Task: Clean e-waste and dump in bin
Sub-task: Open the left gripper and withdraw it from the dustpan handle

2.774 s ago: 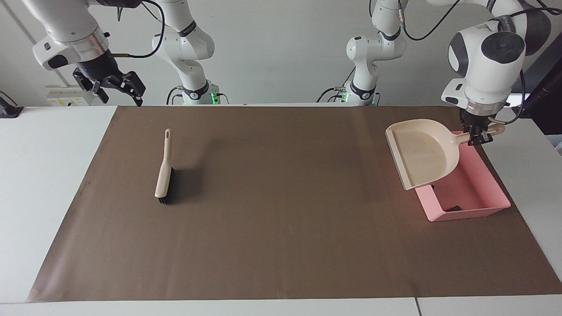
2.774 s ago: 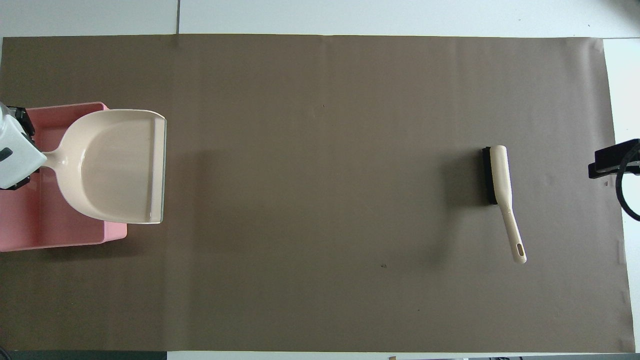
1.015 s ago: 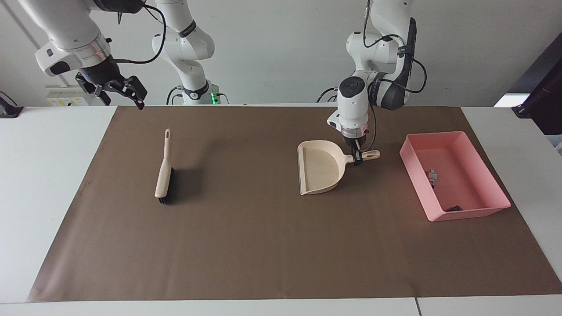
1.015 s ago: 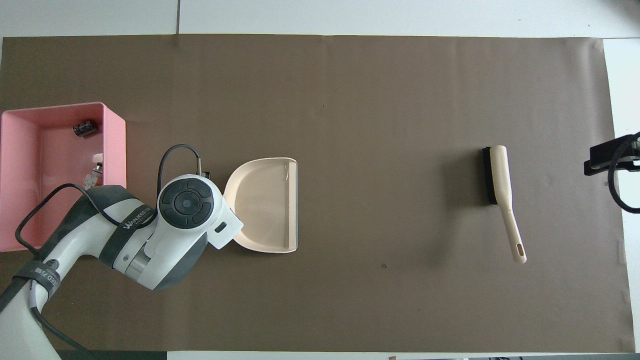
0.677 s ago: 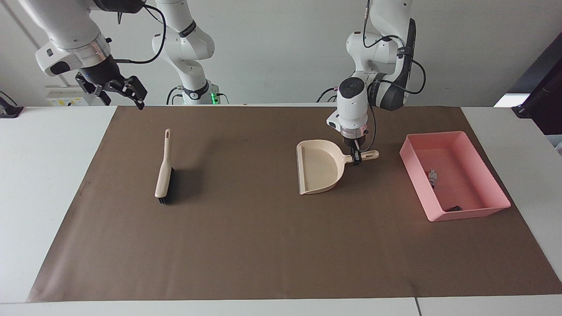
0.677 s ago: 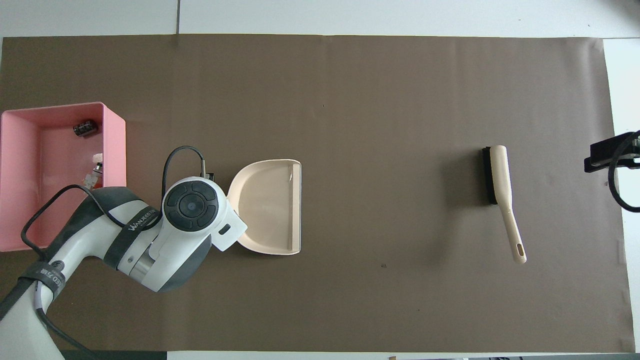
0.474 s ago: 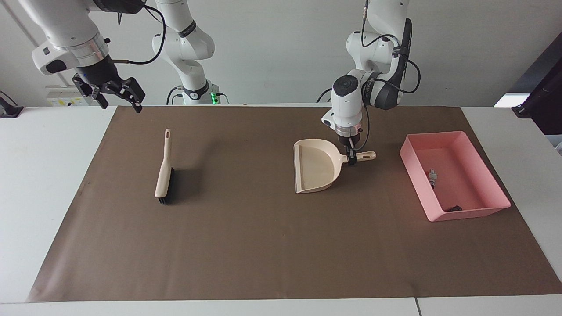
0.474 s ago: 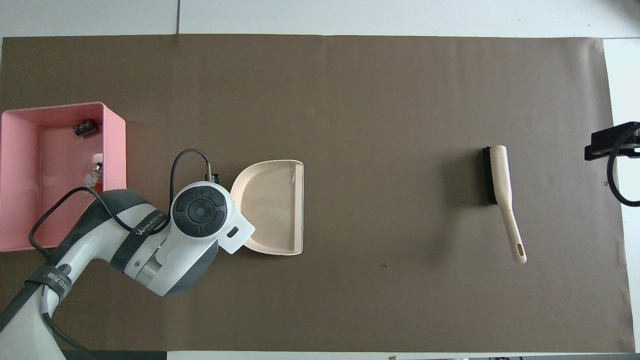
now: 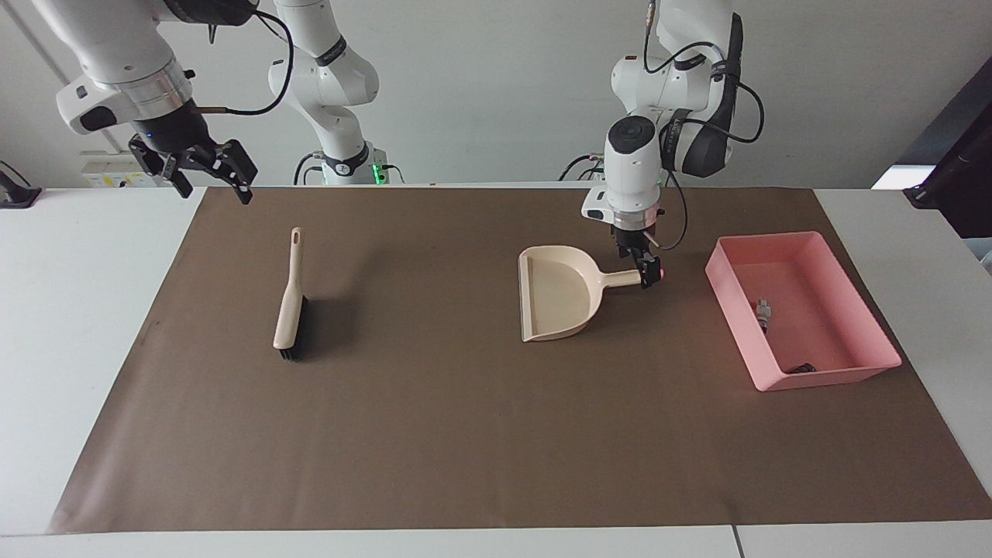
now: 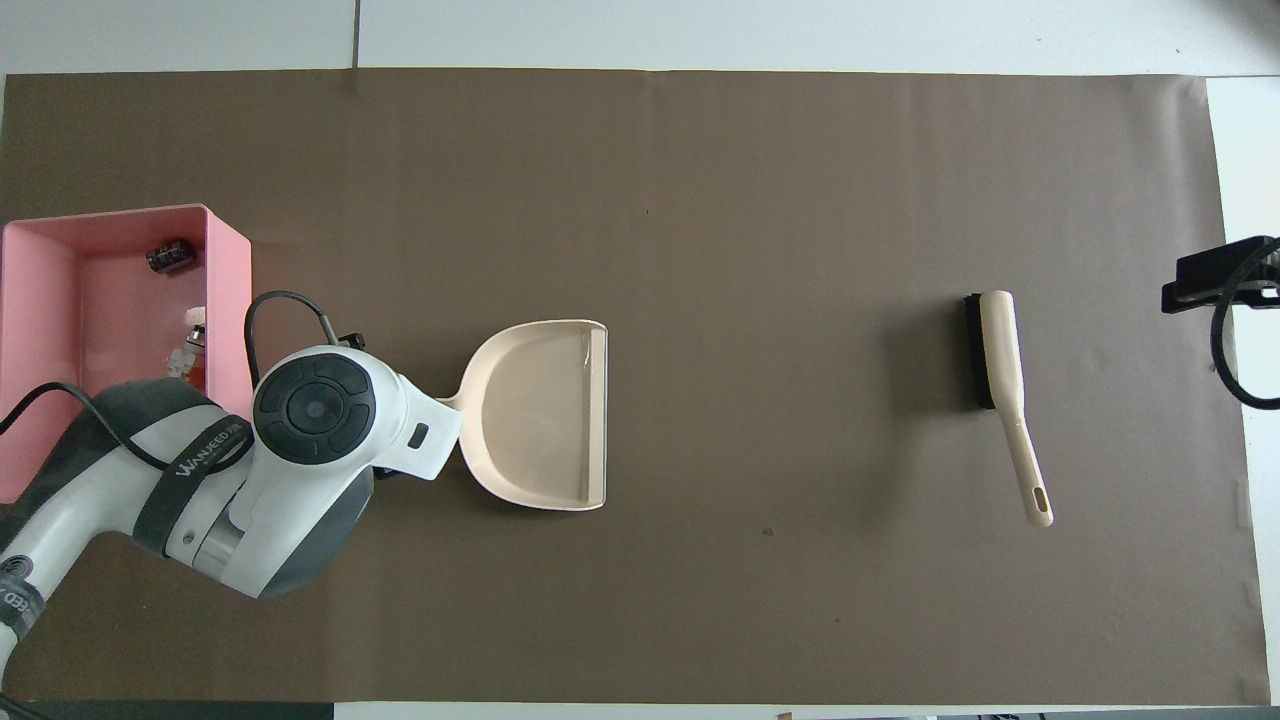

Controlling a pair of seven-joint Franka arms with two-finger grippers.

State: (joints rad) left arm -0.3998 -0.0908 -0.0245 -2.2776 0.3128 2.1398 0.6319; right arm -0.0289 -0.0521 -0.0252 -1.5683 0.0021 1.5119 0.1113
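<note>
A brown mat covers the white table, bearing brush, dustpan, bin.

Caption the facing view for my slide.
Left gripper open at the dustpan handle's end; e-waste in the bin.

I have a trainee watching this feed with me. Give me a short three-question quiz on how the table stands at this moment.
1. True or false: the cream dustpan lies flat on the brown mat.
2. Where are the two e-waste bits? A) on the mat beside the brush; B) in the pink bin; C) in the dustpan.
3. Fill in: the left gripper stands at the tip of the dustpan's ____, while the right gripper waits over the table's edge at the right arm's end.

Key: 1 true; 2 B, the white and grey bit and the dark cylinder both lie in the bin; 3 handle.
</note>
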